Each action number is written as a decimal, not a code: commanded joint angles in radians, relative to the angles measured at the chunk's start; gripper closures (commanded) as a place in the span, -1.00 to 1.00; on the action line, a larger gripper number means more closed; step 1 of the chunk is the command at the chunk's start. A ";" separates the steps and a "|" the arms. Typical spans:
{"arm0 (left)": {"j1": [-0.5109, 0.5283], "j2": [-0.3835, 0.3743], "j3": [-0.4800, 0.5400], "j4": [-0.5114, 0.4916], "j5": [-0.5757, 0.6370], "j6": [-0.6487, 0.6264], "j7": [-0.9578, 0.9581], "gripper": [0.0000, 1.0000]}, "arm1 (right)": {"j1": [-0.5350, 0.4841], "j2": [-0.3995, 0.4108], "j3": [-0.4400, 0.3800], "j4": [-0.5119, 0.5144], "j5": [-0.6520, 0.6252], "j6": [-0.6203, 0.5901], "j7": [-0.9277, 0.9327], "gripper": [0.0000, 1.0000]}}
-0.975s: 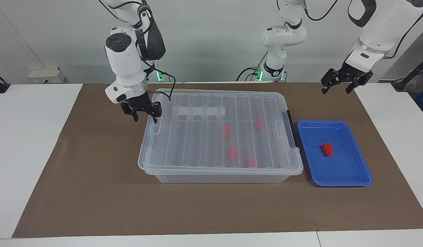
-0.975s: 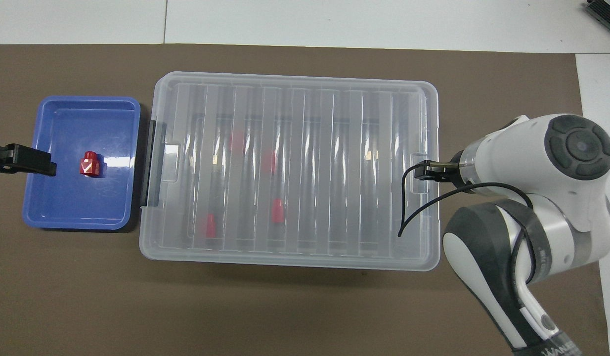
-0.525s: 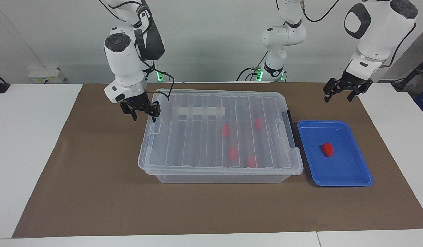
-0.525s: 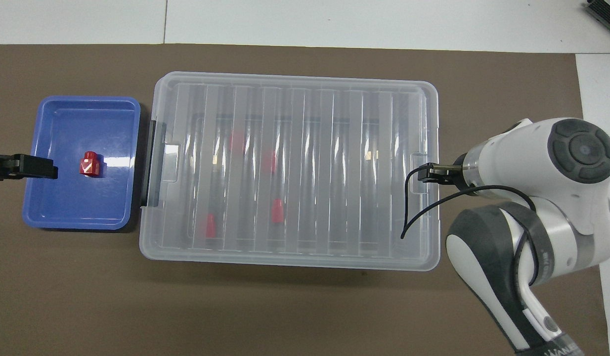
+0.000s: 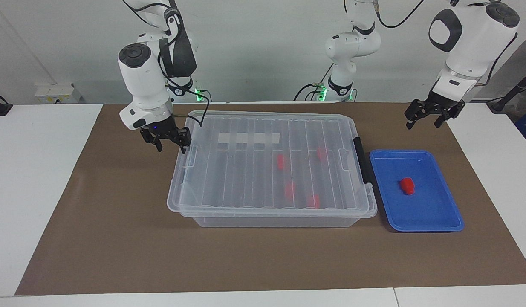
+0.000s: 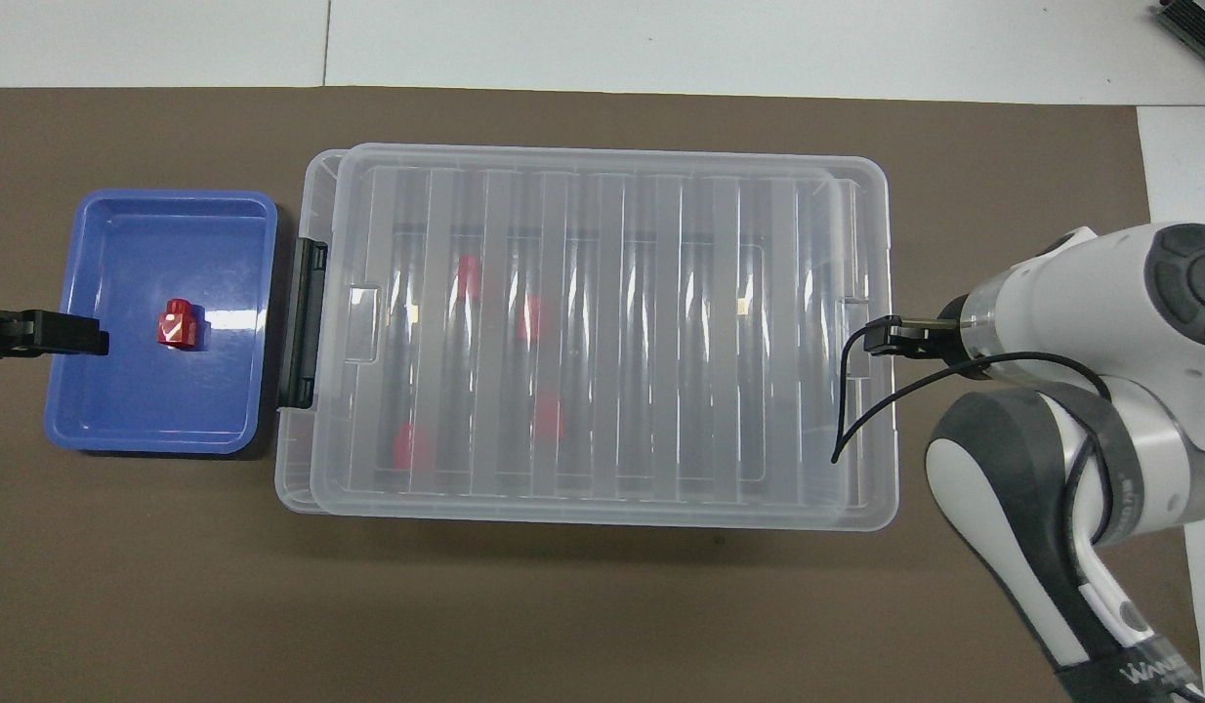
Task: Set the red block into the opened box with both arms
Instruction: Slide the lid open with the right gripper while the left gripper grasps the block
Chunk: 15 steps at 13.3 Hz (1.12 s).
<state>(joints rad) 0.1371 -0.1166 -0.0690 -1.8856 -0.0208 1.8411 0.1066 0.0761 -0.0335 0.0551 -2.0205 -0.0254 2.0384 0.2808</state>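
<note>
Meanwhile, red block (image 5: 407, 186) near left end effector (image 5: 429, 116)

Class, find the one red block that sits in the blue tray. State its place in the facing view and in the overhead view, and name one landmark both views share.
Facing view: the red block lies mid-tray in the blue tray, toward the picture's right.
Overhead view: the red block lies mid-tray in the blue tray, toward the picture's left.
Shared landmark: the black bar on the box end beside the tray.
</note>
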 commanded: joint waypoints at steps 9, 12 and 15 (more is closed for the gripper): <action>0.067 0.162 -0.006 -0.132 0.012 0.366 0.131 -1.00 | -0.185 -0.025 0.006 -0.026 -0.013 0.005 -0.274 -0.65; 0.067 0.176 -0.006 -0.207 0.013 0.481 0.133 -1.00 | -0.232 -0.022 0.006 -0.024 -0.011 0.009 -0.337 -0.65; 0.067 0.233 -0.006 -0.218 0.013 0.564 0.133 -0.98 | -0.268 -0.020 0.006 -0.024 -0.013 0.020 -0.376 -0.65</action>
<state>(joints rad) 0.2104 0.0908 -0.0794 -2.0858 -0.0200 2.3427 0.2303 -0.1627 -0.0338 0.0534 -2.0219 -0.0255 2.0396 -0.0648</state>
